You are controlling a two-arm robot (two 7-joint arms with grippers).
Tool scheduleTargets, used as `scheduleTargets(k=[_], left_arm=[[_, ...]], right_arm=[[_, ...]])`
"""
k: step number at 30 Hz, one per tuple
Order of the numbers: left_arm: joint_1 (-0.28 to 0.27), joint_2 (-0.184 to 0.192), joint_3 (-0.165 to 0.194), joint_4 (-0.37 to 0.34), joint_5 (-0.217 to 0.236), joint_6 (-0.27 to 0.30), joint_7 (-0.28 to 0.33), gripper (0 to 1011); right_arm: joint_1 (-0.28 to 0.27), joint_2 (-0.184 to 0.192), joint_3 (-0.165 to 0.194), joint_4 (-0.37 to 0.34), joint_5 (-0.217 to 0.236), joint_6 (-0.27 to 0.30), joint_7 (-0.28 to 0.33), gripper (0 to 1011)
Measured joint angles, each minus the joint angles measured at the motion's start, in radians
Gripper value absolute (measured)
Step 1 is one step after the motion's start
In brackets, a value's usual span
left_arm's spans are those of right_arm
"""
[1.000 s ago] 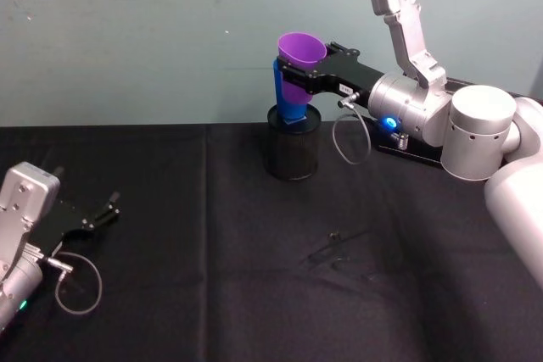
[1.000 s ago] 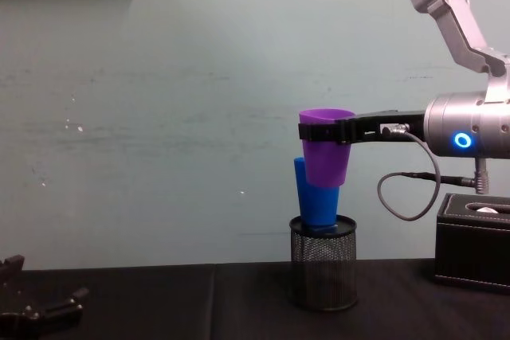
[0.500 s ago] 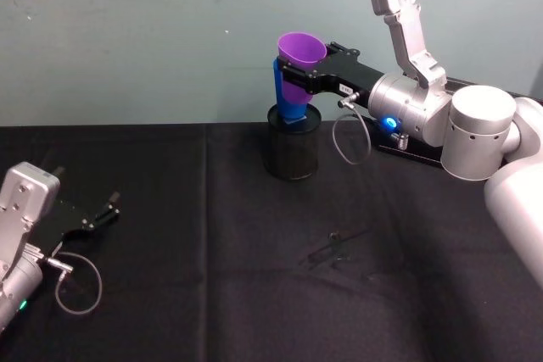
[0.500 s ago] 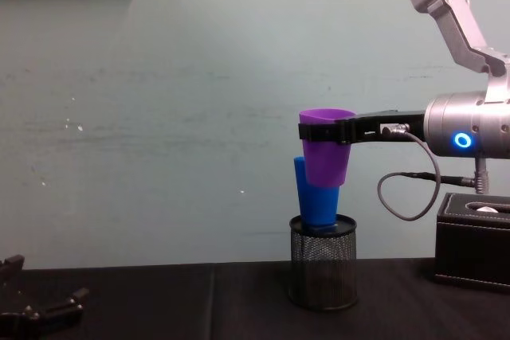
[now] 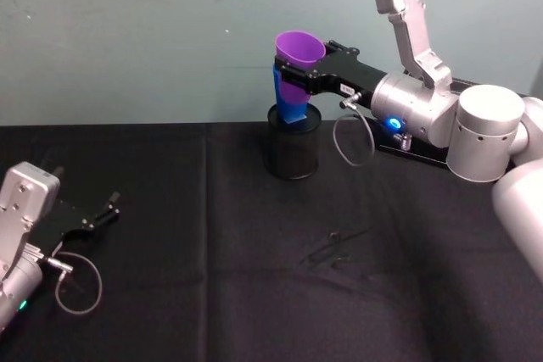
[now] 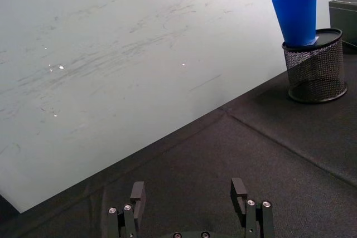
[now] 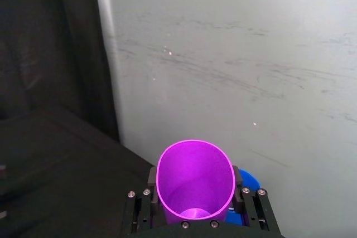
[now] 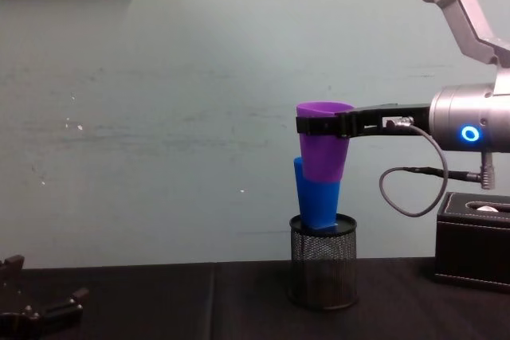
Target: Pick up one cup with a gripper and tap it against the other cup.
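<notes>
My right gripper (image 5: 307,74) is shut on the purple cup (image 5: 297,55), holding it upright in the air just below its rim. The purple cup (image 8: 323,149) overlaps the upper part of the blue cup (image 8: 315,201) in the chest view; whether they touch I cannot tell. The blue cup (image 5: 287,101) stands tilted on top of the black wire-mesh pen holder (image 5: 293,146) at the back of the table. From the right wrist, the purple cup (image 7: 195,179) sits between the fingers with the blue cup (image 7: 247,181) peeking out behind. My left gripper (image 6: 189,196) rests open, low at the left.
A black box (image 8: 474,236) stands at the back right beside the pen holder (image 8: 322,268). A black cloth (image 5: 254,277) covers the table, with a small dark item (image 5: 335,247) lying at mid-right. A pale green wall (image 8: 159,117) rises close behind.
My right gripper has lifted the purple cup a little higher, so more of the blue cup shows below it. The left arm has not moved.
</notes>
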Motion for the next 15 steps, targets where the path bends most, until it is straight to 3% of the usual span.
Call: scheduleTargets(k=[15], left_arm=[[0.0,0.0,0.0,0.0,0.0,0.0,0.0,1000]], right_arm=[[-0.073,0.072,-0.01,-0.142,0.035,0.047,0.018,718]])
